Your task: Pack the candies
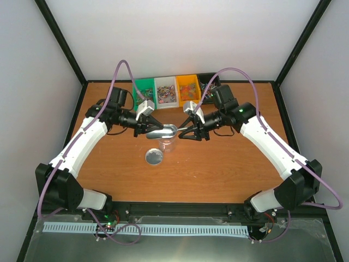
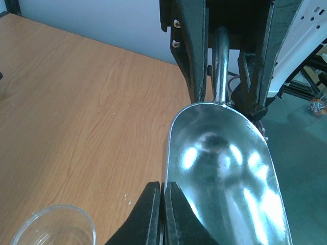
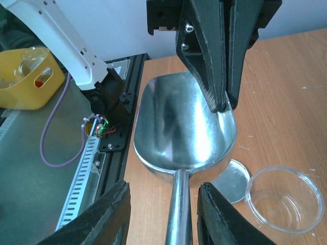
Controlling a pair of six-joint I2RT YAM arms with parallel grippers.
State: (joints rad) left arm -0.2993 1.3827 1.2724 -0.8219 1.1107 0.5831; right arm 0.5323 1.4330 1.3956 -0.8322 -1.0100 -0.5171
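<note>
The scene is lit brightly and evenly from above, and only faint, soft-edged shadows are cast on the table (image 1: 218, 169). Broad white glare patches are thrown off the scoop (image 2: 225, 168) in both wrist views. The jar (image 2: 56, 229) is rendered slightly soft at the picture's lower edge. In the overhead view the candies (image 1: 166, 97) at the far side are resolved only as coarse coloured specks.

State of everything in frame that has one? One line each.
scoop: empty, held off the table
left gripper: shut on scoop rim
right gripper: open, astride scoop handle
jar: upright, uncapped, empty
lid: off, flat beside jar
candies: unpacked, in the bins at the back
</note>
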